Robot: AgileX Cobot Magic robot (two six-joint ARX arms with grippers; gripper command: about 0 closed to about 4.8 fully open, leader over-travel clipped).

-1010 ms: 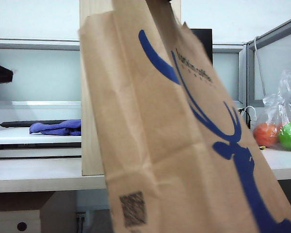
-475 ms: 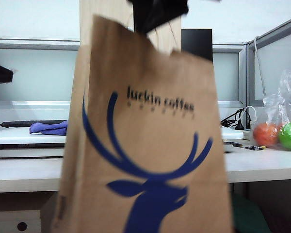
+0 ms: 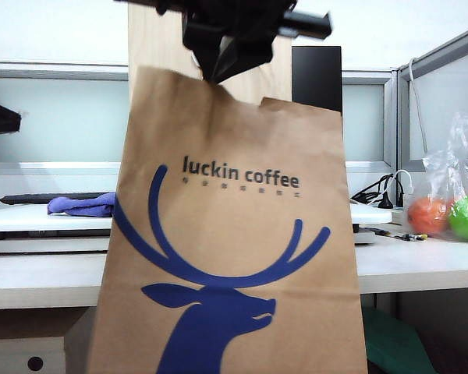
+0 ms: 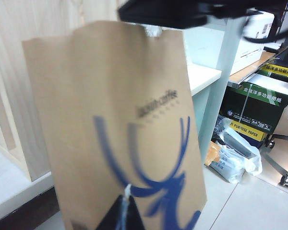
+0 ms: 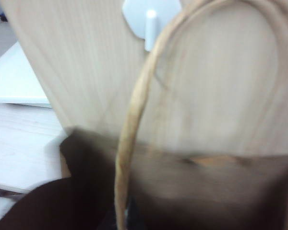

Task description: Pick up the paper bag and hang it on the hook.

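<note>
The brown paper bag, printed with a blue deer head and "luckin coffee", hangs upright in the air facing the exterior camera. My right gripper is above its top edge, shut on the bag's twine handle. In the right wrist view the handle loop stands just in front of the white hook on the wooden board, its top close beside the prong. My left gripper is shut and empty, off to the left of the paper bag, apart from it.
The tall wooden board stands on the desk behind the bag. A clear plastic bag of orange and green fruit sits at the right. A purple cloth lies at the left. Paper boxes stand on the floor.
The bag has swung from a tilted, close pose round to face the camera squarely and has moved back toward the board. The right gripper has come down into view at the top.
</note>
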